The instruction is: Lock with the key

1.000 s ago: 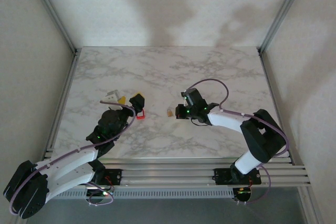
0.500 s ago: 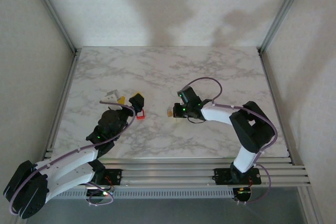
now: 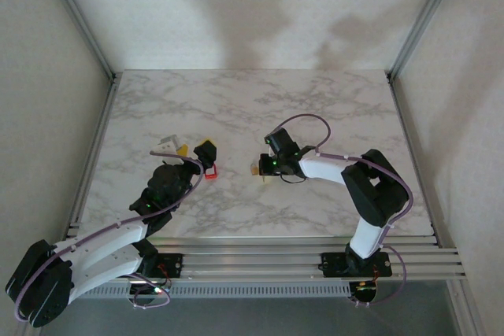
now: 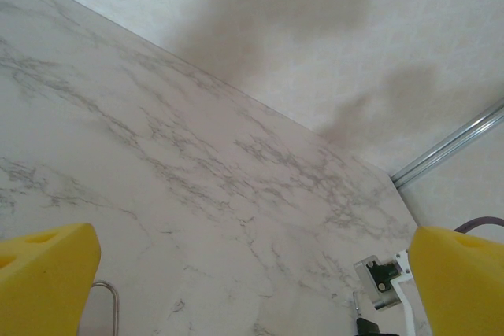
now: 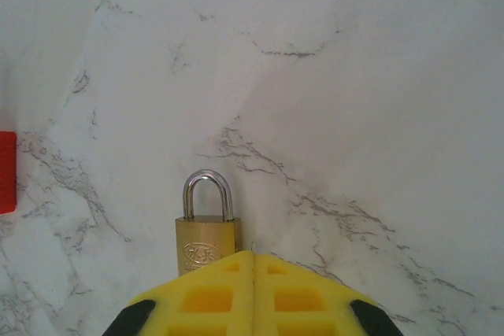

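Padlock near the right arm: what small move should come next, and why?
Probably keep the right gripper shut and ease the key to the padlock's keyhole. Its jaws are shut on the key, and the padlock lies ungripped just ahead of them.

Brass padlock (image 5: 208, 245) (silver shackle (image 5: 188, 198)) on grey-veined white marble table (image 5: 354, 76).

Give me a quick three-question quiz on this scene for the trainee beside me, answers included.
1. What lies just past the tips of the right end effector? A) brass padlock B) screwdriver C) cup
2. True or false: the right end effector is wide open.
3. Fill in: the left end effector is fully ____.
Key: 1 A; 2 false; 3 open.
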`<control>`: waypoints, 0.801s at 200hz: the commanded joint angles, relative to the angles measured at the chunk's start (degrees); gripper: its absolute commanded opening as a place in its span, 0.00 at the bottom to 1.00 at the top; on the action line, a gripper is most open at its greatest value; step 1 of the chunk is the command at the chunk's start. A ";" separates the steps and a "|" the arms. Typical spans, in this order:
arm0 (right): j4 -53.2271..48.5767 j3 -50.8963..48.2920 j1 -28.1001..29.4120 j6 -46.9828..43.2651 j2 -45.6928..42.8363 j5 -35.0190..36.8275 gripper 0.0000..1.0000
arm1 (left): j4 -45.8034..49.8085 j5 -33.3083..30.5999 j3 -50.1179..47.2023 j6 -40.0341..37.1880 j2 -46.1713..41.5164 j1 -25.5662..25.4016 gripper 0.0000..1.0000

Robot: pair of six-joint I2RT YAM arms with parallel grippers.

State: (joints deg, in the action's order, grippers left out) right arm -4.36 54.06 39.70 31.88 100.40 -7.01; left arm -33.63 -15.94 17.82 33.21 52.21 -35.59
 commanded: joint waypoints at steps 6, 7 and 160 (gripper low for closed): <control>-2.57 1.64 0.57 -1.18 -0.78 1.77 0.13 | -0.47 -0.75 -0.16 0.01 -0.25 -0.44 0.99; -2.62 1.65 0.56 -1.15 -0.80 1.75 0.14 | -0.47 -0.75 -0.16 0.01 -0.21 -0.44 0.99; -30.84 8.21 0.07 -2.33 -17.01 24.29 0.99 | -0.30 -0.84 0.04 -0.25 -0.37 -0.79 1.00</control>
State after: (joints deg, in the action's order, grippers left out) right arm -24.47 60.42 39.90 28.58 84.12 7.84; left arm -33.63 -15.97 17.82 33.19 52.21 -35.83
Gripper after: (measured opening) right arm 0.989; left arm 0.996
